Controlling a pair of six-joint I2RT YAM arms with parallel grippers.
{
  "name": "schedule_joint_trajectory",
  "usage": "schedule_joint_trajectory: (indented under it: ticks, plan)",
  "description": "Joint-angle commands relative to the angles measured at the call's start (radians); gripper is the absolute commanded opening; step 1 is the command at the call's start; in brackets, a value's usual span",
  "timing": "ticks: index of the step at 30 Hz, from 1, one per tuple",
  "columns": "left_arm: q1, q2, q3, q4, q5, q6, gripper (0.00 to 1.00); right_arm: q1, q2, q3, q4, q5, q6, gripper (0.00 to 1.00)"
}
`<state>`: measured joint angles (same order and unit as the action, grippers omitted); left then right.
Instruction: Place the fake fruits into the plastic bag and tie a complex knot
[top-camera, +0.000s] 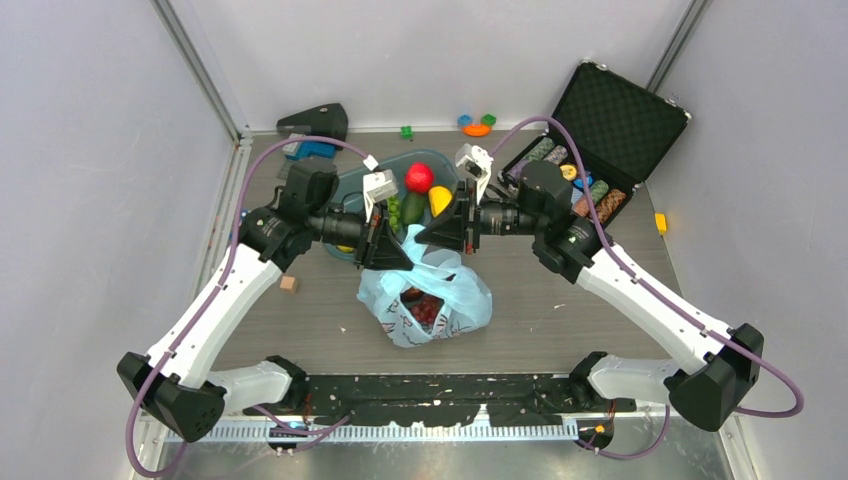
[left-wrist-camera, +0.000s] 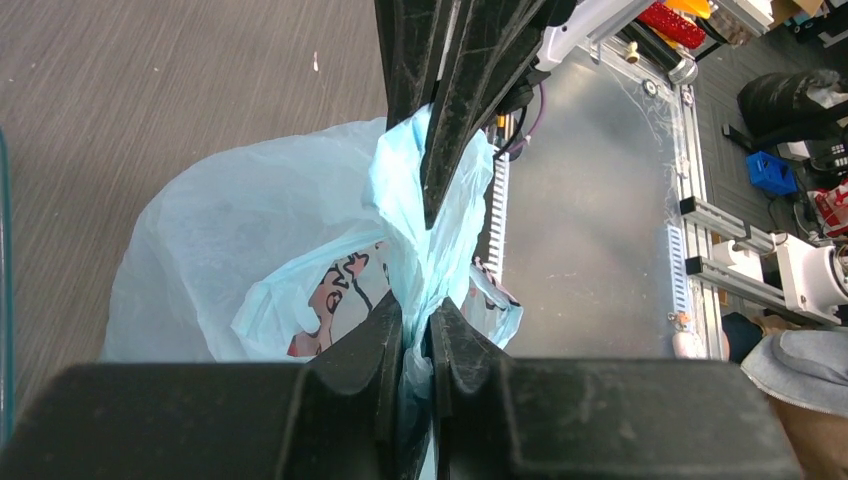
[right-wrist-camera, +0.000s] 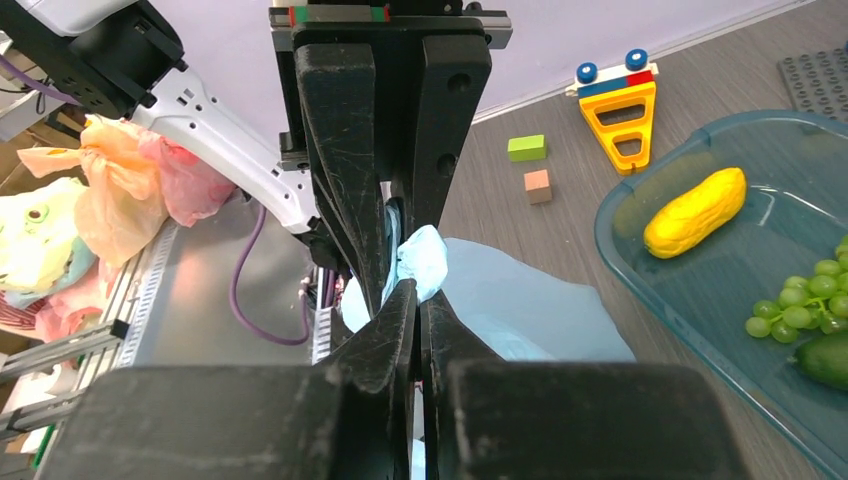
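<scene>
Pinching bunched plastic of bag (top-camera: 430, 290) tight with left gripper (left-wrist-camera: 418, 310) and right gripper (right-wrist-camera: 418, 290), tip to tip above mid-bench. Hold both pinches firm, cross tails slowly, avoid tearing. Note fruits (top-camera: 419, 178) lying in tub (top-camera: 352, 183) toward far edge.

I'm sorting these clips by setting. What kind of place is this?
Probably a robot test cell in a lab: two arms bolted to a table boxed in by white panels, with props like a poker chip case and toy blocks.
</scene>
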<state>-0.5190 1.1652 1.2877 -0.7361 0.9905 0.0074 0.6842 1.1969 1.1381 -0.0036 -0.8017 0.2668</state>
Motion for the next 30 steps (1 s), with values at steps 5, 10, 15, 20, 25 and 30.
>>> schedule_joint_trajectory:
  ticks: [5,10,15,20,25,30]
  plan:
    - [-0.003,-0.025,0.004,0.003,-0.034,0.009,0.06,0.001,-0.079,0.024,0.011,0.056,-0.051,0.05]
    - [-0.003,-0.022,0.002,0.016,-0.084,-0.024,0.0,0.061,-0.139,0.002,-0.041,0.081,-0.14,0.05]
    - [0.003,-0.026,-0.004,0.054,-0.131,-0.069,0.0,0.166,-0.139,0.003,-0.183,0.142,-0.246,0.05]
    - [0.01,-0.048,-0.027,0.085,-0.151,-0.099,0.0,0.227,-0.117,-0.045,-0.24,0.205,-0.261,0.05]
    - [0.014,-0.069,-0.053,0.107,-0.166,-0.124,0.02,0.272,-0.1,-0.089,-0.223,0.242,-0.258,0.05]
    - [0.016,-0.081,-0.074,0.091,-0.167,-0.125,0.06,0.279,-0.125,-0.135,-0.178,0.285,-0.235,0.05]
